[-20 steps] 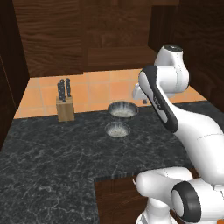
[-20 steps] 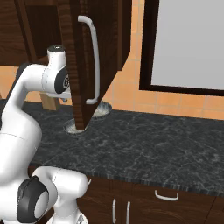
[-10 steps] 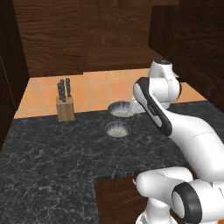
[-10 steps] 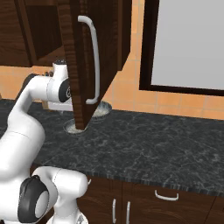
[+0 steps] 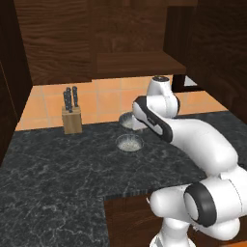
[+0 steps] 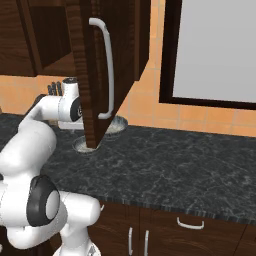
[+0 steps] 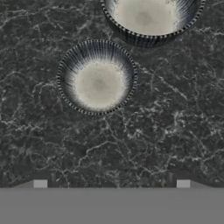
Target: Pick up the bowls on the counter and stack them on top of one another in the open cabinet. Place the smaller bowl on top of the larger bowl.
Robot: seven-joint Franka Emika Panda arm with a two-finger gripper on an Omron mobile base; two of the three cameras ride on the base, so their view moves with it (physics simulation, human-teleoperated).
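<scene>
In the hand view the smaller bowl [image 7: 97,77] sits upright on the black marbled counter [image 7: 153,131]. The larger bowl [image 7: 151,17] stands just beyond it, cut off by the frame's top. My gripper [image 7: 111,183] hangs above the counter, short of the smaller bowl, open wide with nothing between its fingertips [image 7: 40,183]. From the left base view the smaller bowl [image 5: 129,143] lies in front of the larger bowl [image 5: 128,119], which my arm partly covers. The open cabinet [image 5: 140,62] with its wooden shelf is above them.
A wooden knife block [image 5: 72,116] stands at the counter's back left. The open cabinet door [image 6: 97,75] with its white handle [image 6: 107,70] hangs in front of the bowls in the right base view. A window [image 6: 215,50] is on the right.
My arm has swung down and to the left, bringing the hand lower over the two bowls. The bowls have not moved.
</scene>
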